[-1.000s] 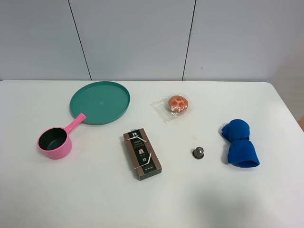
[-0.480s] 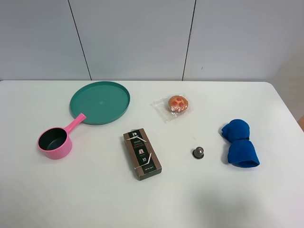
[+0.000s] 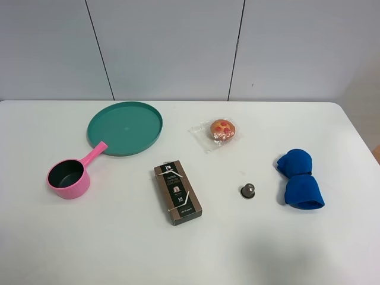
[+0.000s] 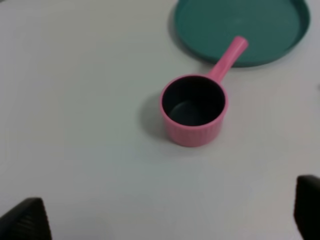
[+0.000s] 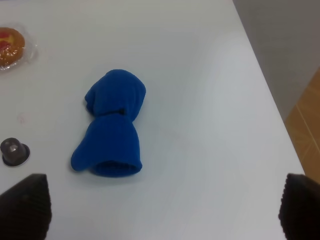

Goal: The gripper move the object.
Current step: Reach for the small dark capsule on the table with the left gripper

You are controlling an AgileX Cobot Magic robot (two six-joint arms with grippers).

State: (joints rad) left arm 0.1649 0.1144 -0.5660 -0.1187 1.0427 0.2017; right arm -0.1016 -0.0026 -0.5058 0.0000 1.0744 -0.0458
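The object is a tiny dark grey coffee capsule (image 3: 247, 190), upright on the white table between the brown capsule box (image 3: 177, 192) and a blue cloth (image 3: 300, 179). It also shows in the right wrist view (image 5: 13, 151). No gripper appears in the exterior high view. My right gripper (image 5: 162, 207) is open and empty, with only its black fingertips (image 5: 25, 205) showing; it hovers above the table near the blue cloth (image 5: 112, 125). My left gripper (image 4: 167, 215) is open and empty, above the table near a pink saucepan (image 4: 194, 110).
A green round plate (image 3: 124, 127) lies at the back left, with the pink saucepan (image 3: 70, 175) in front of it. A wrapped bun (image 3: 222, 130) lies at the back centre. The table's right edge (image 5: 272, 100) runs well to the right of the blue cloth.
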